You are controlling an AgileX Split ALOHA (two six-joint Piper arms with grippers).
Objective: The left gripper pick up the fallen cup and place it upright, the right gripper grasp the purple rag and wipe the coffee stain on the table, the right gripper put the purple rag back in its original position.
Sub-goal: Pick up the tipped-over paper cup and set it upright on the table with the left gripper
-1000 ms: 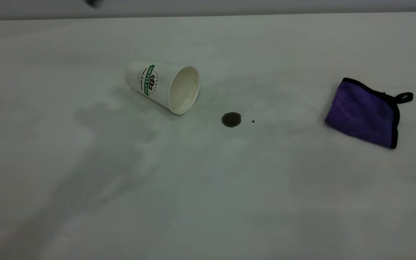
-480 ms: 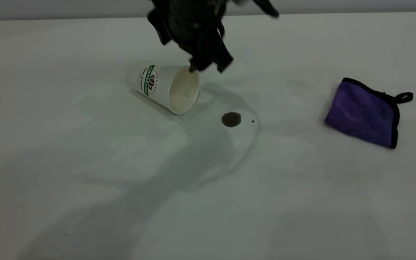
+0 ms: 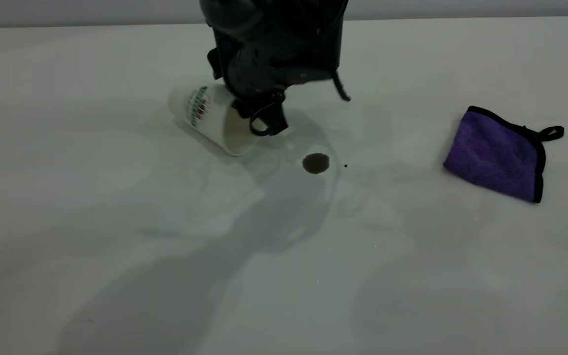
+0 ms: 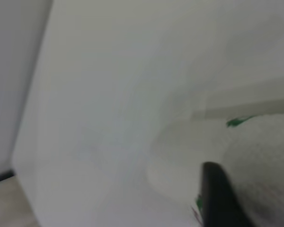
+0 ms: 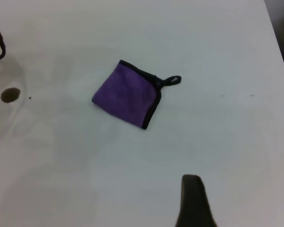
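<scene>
The white paper cup point(image 3: 197, 111) lies on its side on the white table point(image 3: 116, 246), mouth towards the coffee stain point(image 3: 316, 163). My left gripper point(image 3: 266, 125) has come down from above and is closing on the cup's rim at the mouth, one finger inside and one outside. In the left wrist view the cup wall point(image 4: 265, 156) fills the space beside one black finger point(image 4: 217, 198). The purple rag point(image 3: 496, 155) lies flat at the right, untouched. In the right wrist view my right gripper point(image 5: 194, 201) hangs well short of the rag point(image 5: 125, 97), and the stain point(image 5: 10, 95) shows at the left edge.
A tiny black speck point(image 3: 345, 165) sits just right of the stain. The table's back edge point(image 3: 412, 18) runs behind the left arm. Bare tabletop lies between the stain and the rag, and across the front.
The left arm has swung in from the back and dropped onto the cup's mouth. Its fingers have begun to close around the rim, and the cup has shifted slightly left. Rag and stain are unmoved.
</scene>
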